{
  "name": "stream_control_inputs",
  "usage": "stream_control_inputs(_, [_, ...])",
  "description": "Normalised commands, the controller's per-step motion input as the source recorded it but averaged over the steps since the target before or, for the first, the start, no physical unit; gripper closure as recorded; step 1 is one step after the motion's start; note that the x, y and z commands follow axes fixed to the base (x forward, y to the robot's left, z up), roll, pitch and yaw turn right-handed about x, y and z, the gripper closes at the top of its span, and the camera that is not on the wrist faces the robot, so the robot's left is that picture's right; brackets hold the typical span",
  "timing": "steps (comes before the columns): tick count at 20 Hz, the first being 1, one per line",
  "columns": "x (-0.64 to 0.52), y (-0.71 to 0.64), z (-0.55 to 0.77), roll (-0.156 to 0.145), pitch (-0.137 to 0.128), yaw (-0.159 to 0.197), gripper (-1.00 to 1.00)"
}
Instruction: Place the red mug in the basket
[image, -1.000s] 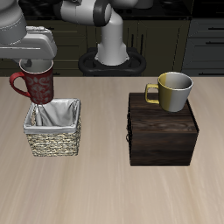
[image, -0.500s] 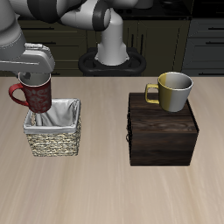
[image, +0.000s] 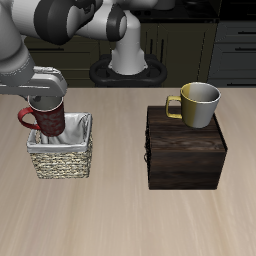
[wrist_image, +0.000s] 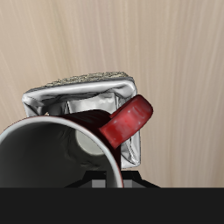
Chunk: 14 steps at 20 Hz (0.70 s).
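Note:
The red mug (image: 47, 119) hangs upright, its lower part down inside the basket (image: 62, 158), a small woven wicker one with a grey-white cloth lining. Its red handle points outward over the basket's rim. My gripper (image: 44, 97) is shut on the red mug's rim from above; the fingertips are hidden by the hand. In the wrist view the red mug's grey inside (wrist_image: 48, 162) and red handle (wrist_image: 127, 119) fill the foreground, with the basket's lining (wrist_image: 52, 101) directly below.
A dark brown wooden box (image: 185, 148) stands beside the basket, with a grey mug with a yellow handle (image: 197, 104) on top of it. The robot's base (image: 128, 60) stands at the back of the table.
The gripper has lowered the red mug from above the basket until its bottom sits within the basket's walls, shifting slightly toward the basket's middle.

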Motion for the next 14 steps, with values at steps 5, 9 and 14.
stream_control_inputs(5, [-0.14, 0.06, -0.28, 0.012, -0.001, 0.000, 1.00])
stream_control_inputs(9, [-0.16, 0.00, -0.24, -0.001, -0.015, 0.007, 1.00])
stream_control_inputs(14, [-0.23, 0.12, -0.23, -0.034, -0.063, 0.064, 1.00])
